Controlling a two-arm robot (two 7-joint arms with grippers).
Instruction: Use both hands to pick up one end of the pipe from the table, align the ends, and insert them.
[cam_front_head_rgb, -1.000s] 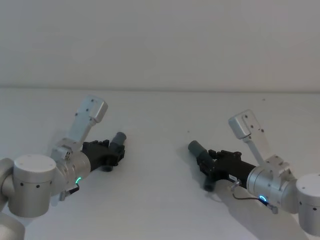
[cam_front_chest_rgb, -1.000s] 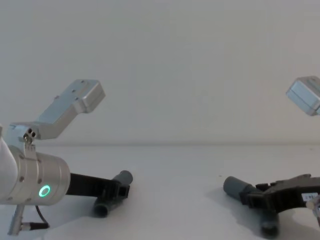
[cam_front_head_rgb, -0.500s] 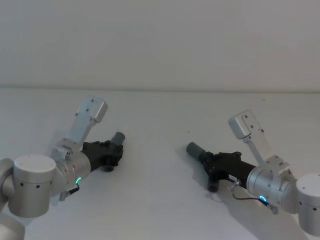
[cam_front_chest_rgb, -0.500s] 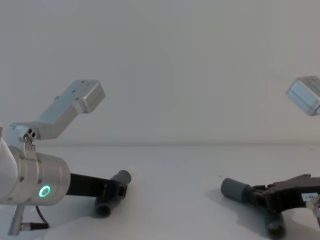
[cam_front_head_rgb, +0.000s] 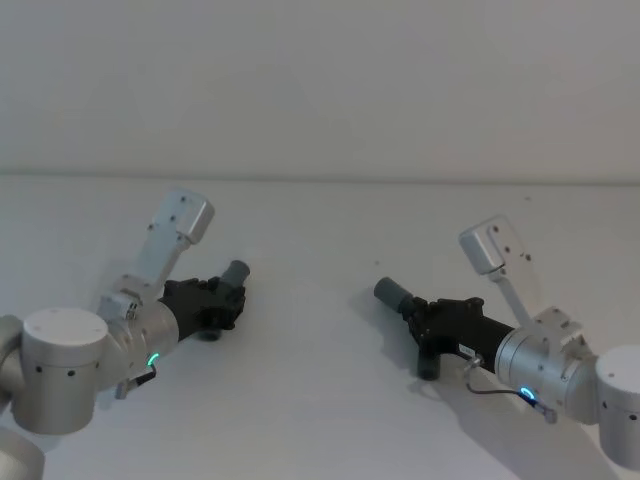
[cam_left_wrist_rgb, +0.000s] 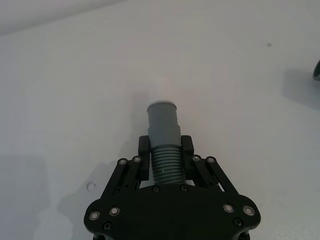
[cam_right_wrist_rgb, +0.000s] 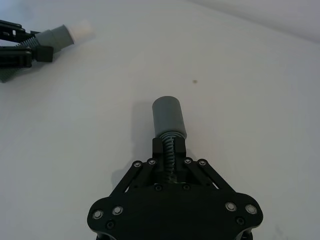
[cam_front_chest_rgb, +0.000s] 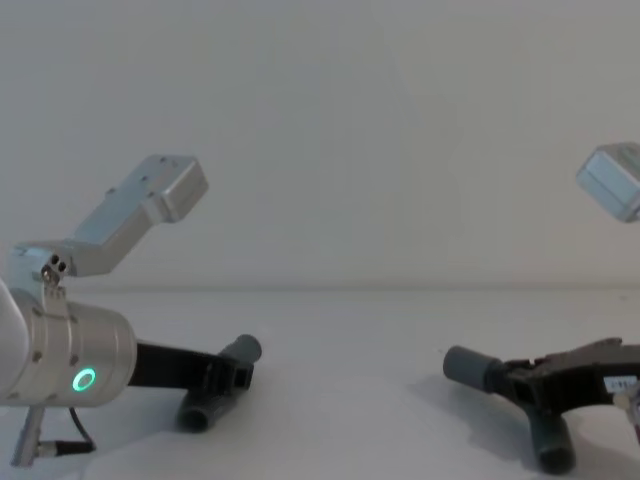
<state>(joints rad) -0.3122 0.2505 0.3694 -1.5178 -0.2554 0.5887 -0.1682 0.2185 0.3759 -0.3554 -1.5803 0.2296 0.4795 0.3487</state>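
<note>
Left gripper (cam_left_wrist_rgb: 165, 150) clamped on slim-tipped pipe piece (cam_left_wrist_rgb: 162, 122), table (cam_front_head_rgb: 320, 300) left side; right gripper (cam_right_wrist_rgb: 169, 147) clamped on socket pipe piece (cam_right_wrist_rgb: 169, 115), right side, well apart.

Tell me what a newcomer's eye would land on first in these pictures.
Against the plain white table, two dark shapes stand out. The left gripper is on the left, clamped on a grey pipe piece, and the right gripper is on the right, clamped on the wider socket piece. The pieces point at each other across a wide bare gap. A green ring light glows on the left arm.
</note>
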